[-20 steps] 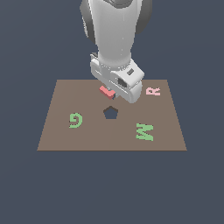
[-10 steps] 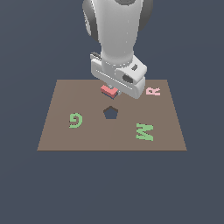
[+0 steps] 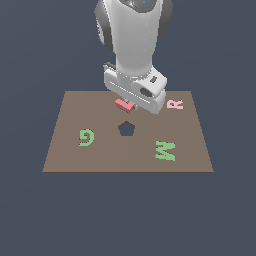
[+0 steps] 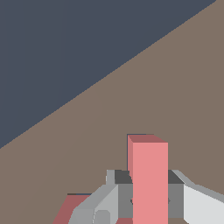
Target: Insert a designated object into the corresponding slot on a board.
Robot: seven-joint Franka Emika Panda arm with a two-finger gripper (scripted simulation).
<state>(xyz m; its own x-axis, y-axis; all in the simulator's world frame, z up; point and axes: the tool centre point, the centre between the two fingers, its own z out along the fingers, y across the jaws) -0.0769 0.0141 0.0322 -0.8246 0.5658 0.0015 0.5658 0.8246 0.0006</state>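
Red L block (image 3: 124,105) sits near the far edge of the board (image 3: 65,150), just beyond the pentagon recess (image 3: 127,129); my gripper (image 4: 146,197) is down on it, fingers (image 4: 114,197) closed against the long stem in the wrist view. I can't see the L-shaped slot, presumably under the block or the hand. I read the piece as light, rigid and smooth-sided; flat stem faces give the surest hold, though it could pivot if nudged.
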